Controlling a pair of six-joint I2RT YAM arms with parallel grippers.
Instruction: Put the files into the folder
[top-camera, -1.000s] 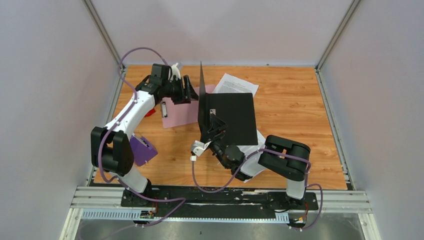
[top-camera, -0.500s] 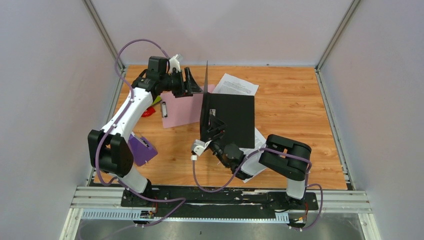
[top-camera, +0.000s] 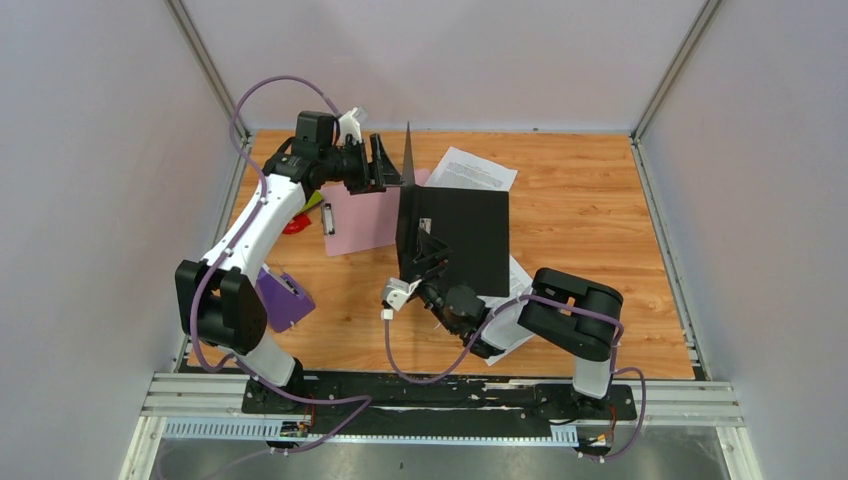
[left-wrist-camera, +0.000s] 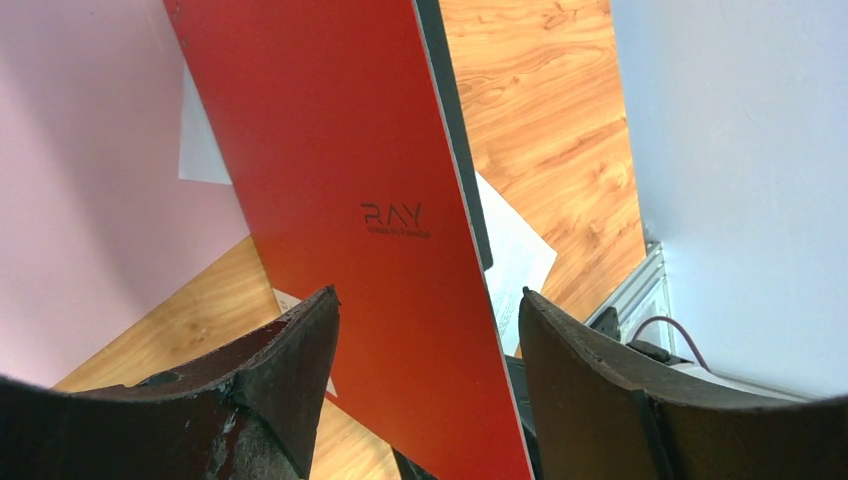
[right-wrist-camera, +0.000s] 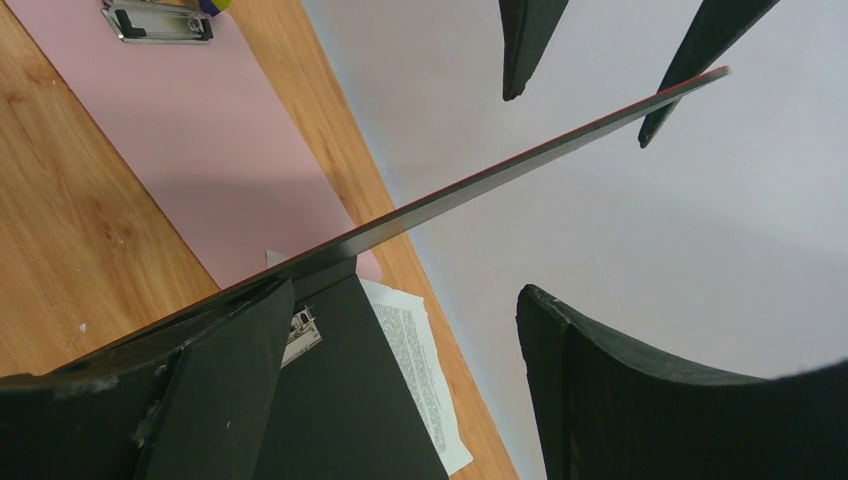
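Left wrist: the left gripper (left-wrist-camera: 430, 300) straddles the upright red cover (left-wrist-camera: 340, 150), jaws released (prop it, don't pinch). Right wrist: the right gripper (right-wrist-camera: 405, 290) gapes empty at the cover's foot; I'd send it for the file (right-wrist-camera: 420, 370) beside the folder (right-wrist-camera: 340, 420). Top: a second file (top-camera: 516, 274) pokes from beneath the folder. The table (top-camera: 600, 200) is wooden, with pale walls (top-camera: 100, 150) on three sides.

Bright even light; soft shadows on table (top-camera: 600, 220); sheen along folder (right-wrist-camera: 480, 185) edge; top view sharp.
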